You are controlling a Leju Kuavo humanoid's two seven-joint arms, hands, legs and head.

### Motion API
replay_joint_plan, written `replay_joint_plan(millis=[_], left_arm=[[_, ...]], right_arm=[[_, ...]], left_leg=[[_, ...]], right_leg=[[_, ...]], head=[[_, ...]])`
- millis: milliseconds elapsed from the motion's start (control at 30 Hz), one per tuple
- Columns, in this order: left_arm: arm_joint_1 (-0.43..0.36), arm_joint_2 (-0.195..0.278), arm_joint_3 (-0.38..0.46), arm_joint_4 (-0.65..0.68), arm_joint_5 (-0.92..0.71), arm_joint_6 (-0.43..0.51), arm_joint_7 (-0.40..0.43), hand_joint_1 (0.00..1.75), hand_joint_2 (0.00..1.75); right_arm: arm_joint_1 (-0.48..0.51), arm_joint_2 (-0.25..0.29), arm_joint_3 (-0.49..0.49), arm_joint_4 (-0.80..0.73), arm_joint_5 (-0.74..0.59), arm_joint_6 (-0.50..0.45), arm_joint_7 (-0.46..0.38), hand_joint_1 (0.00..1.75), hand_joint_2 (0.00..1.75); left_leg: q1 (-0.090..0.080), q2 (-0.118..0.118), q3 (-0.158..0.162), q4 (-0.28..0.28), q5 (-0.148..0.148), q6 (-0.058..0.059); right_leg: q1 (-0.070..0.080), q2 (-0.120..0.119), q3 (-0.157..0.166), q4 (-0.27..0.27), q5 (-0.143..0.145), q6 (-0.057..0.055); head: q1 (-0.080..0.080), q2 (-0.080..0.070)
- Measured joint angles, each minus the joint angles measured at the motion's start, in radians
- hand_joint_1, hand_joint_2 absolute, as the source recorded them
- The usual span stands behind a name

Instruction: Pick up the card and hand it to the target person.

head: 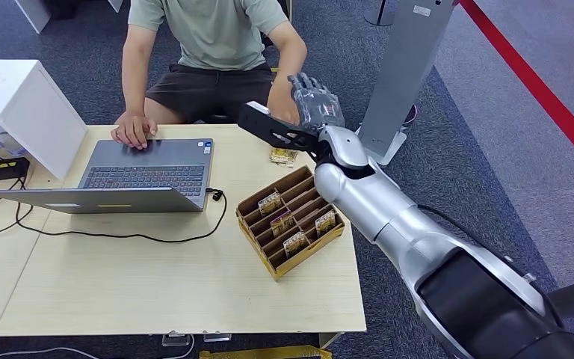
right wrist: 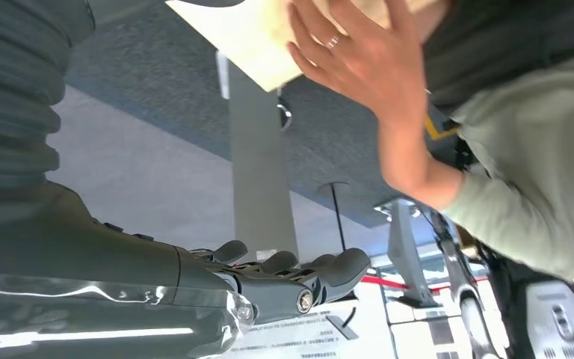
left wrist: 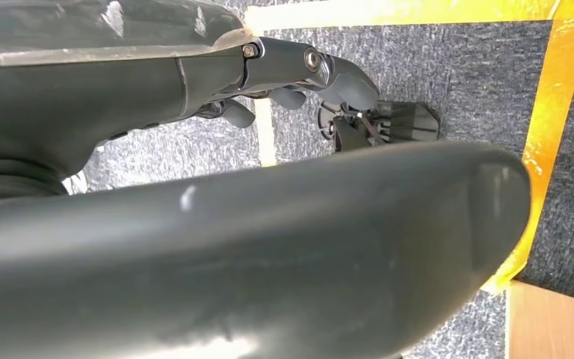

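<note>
Reaching over the far right table (head: 157, 292) edge, the right hand (head: 316, 103) is raised toward the seated person (head: 217, 45), fingers loosely spread and holding nothing. A card (head: 284, 155) lies flat on the tabletop just below and slightly left of that hand, apart from it, beside the person's hand (right wrist: 359, 60). Nearer stands a slotted wooden card box (head: 290, 221) containing further cards. Laptop (head: 142, 176) at left. Left hand (left wrist: 321, 75): hanging above carpet, fingers open, nothing held.
</note>
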Motion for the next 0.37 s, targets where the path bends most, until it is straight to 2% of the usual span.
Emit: replay_joint_plan(millis=[167,300,367], left_arm=[[0.005,0.004,0.000,0.000,0.027,-0.014,-0.002,0.00,0.00],[0.008,0.007,0.000,0.000,0.044,-0.026,-0.005,0.00,0.00],[0.010,0.008,0.000,0.000,0.049,-0.031,-0.008,0.00,0.00]], right_arm=[[0.119,-0.124,-0.052,-0.311,0.008,0.029,0.047,0.00,1.75],[0.298,-0.233,-0.117,-0.566,-0.026,0.006,0.039,0.00,1.75],[0.376,-0.266,-0.139,-0.647,-0.045,-0.011,0.015,0.00,1.75]], left_leg=[[0.000,0.000,0.000,0.000,0.000,0.000],[0.000,0.000,0.001,0.000,-0.001,0.001],[0.000,0.000,0.001,0.000,-0.001,0.001]], right_leg=[[0.000,0.000,0.000,-0.001,0.000,0.000],[0.000,0.000,0.001,-0.002,0.000,0.000],[0.000,0.000,0.001,-0.002,0.000,0.000]], head=[[0.000,0.000],[0.002,0.000],[0.003,0.000]])
